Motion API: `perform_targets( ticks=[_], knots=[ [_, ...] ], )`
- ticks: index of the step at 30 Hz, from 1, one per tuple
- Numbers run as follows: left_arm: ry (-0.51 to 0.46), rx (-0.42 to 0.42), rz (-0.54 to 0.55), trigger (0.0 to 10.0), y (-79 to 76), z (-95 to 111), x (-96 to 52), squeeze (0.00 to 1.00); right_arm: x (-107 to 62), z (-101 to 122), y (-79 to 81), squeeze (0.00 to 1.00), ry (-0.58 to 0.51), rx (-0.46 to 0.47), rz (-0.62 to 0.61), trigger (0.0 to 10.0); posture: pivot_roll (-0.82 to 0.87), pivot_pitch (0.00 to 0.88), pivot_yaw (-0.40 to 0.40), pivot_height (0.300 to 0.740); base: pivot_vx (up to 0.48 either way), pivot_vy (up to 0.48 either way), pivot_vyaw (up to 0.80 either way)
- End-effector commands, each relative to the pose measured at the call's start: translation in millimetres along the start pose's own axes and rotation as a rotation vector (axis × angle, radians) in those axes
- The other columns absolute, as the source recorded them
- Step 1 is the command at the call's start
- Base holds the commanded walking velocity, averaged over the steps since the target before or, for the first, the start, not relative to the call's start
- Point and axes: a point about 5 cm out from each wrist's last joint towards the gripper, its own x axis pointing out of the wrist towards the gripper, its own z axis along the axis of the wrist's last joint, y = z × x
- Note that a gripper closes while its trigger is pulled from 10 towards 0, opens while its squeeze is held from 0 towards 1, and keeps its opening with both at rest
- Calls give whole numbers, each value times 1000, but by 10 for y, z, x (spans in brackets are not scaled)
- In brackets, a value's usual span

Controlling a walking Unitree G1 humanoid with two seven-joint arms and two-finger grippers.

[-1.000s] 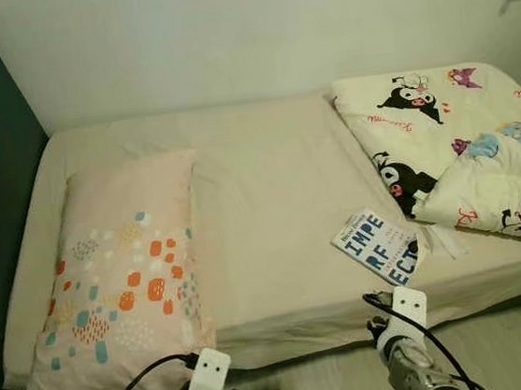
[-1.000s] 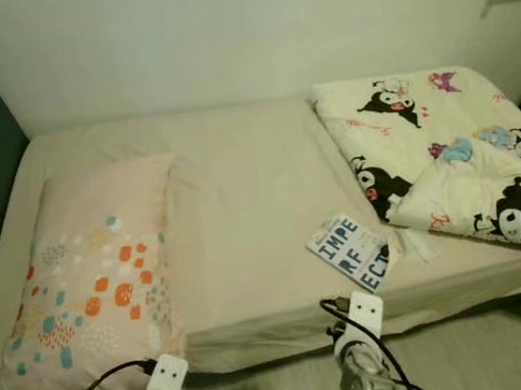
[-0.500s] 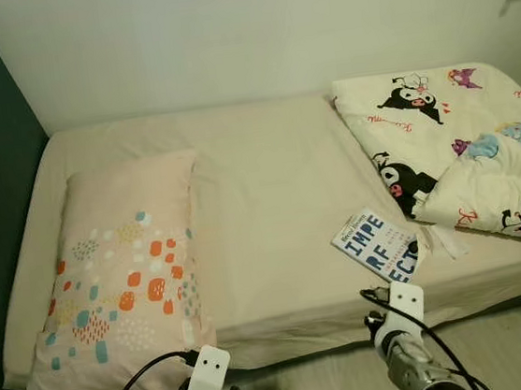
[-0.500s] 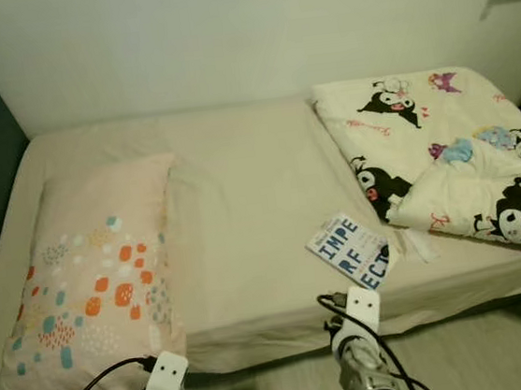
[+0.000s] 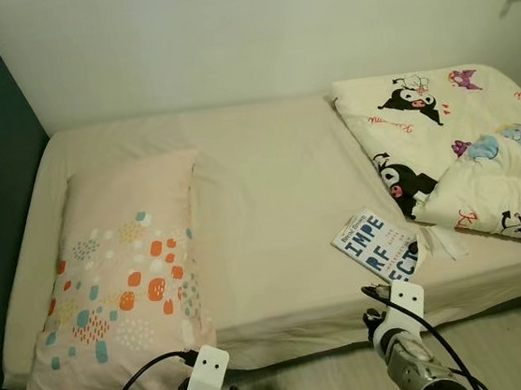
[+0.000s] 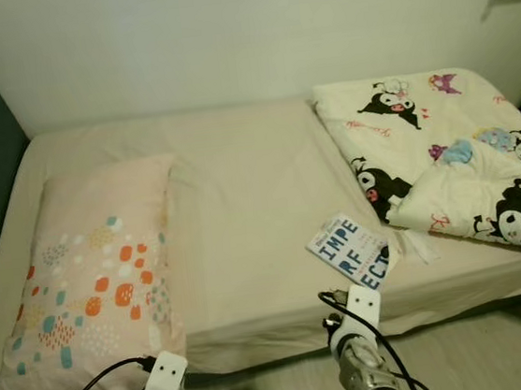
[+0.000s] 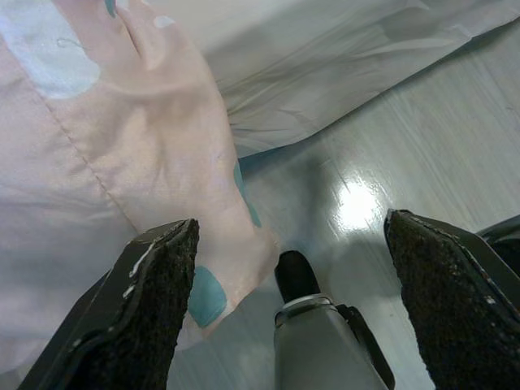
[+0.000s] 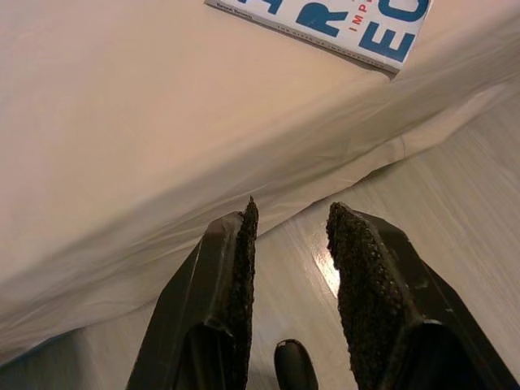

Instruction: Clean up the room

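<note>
book (image 5: pixel 377 247) flat at bed (image 5: pixel 271 203) front edge, beside quilt (image 5: pixel 463 153) | right hand (image 8: pixel 288 268) below it, narrowly parted, empty | left hand (image 7: pixel 284 309) wide, empty | looks light, stiff, slick: pinch overhanging corner

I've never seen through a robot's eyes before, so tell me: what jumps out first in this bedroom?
A blue-and-white book lies near the bed's front edge, beside a folded cartoon-print quilt heaped on the right end. On the left lies a long pink pillow with orange and teal spots, its end hanging over the mattress edge. The right gripper hovers low just before the book, with a narrow gap between its jaws.
</note>
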Motion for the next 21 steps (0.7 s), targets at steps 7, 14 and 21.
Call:
perform_targets(
  ticks=[7,14,21],
  knots=[
    [15,-4,-3,10000,-18,-46,-9,0,0,47,-36,0,-44,-8,-16,10000,71,0,23,740,0,0,0],
    [17,-10,-6,10000,-22,-48,-10,0,1,67,-32,0,-57,-16,-9,10000,69,0,24,740,0,0,0],
    [17,-12,-6,10000,-23,-49,-10,0,1,72,-27,0,-61,-18,-9,10000,70,0,25,740,0,0,0]
  ],
)
